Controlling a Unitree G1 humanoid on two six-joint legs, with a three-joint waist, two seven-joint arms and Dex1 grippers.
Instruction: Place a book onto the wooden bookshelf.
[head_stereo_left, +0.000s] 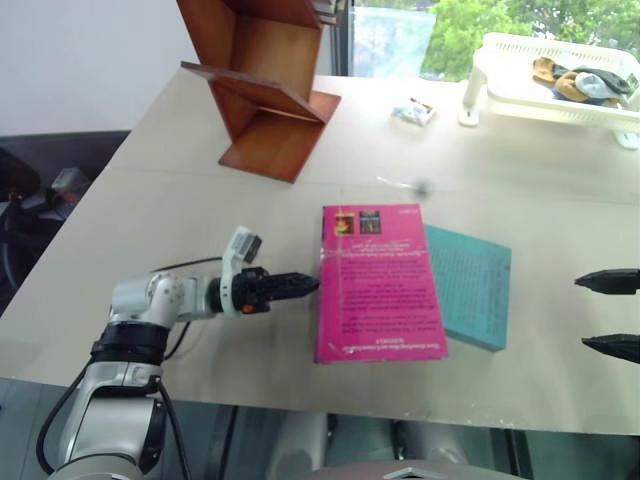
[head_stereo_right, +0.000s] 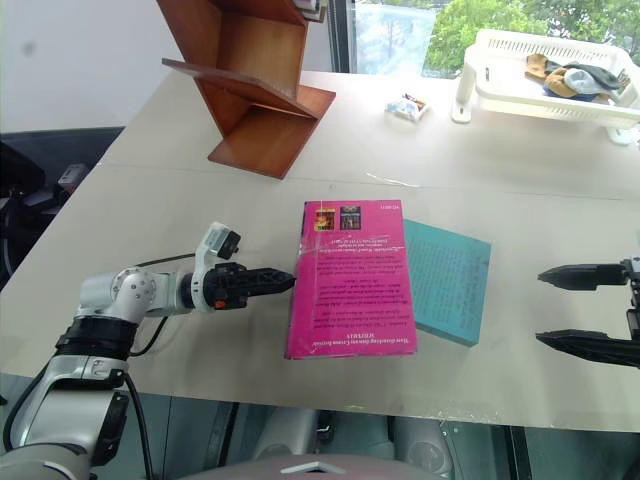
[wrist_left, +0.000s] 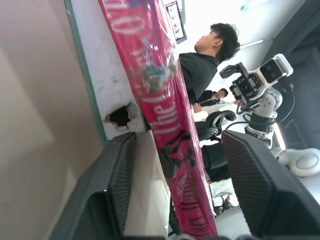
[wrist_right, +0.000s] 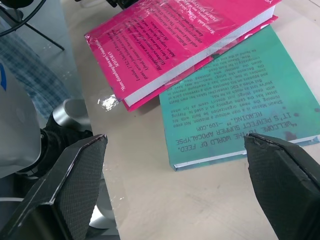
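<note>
Book (head_stereo_left: 378, 282) lies flat mid-table, its right edge overlapping a teal book (head_stereo_left: 472, 283); the bookshelf (head_stereo_left: 262, 85) stands far left. Left gripper (head_stereo_left: 310, 284) points at its left edge, fingers spread astride the spine. Right gripper (head_stereo_left: 610, 313) hangs spread, empty, at right.

head stereo downward, wrist cameras close

Daylight enters from the window (head_stereo_left: 400, 35) at about one o'clock, washing the far half of the table (head_stereo_left: 150, 200) pale and bright. Shadows are soft and short. Glare streaks the glossy cover of the book (wrist_right: 190, 35) and a wet-looking patch by the table's near edge. In the left wrist view the background at two o'clock is blown out white.
</note>
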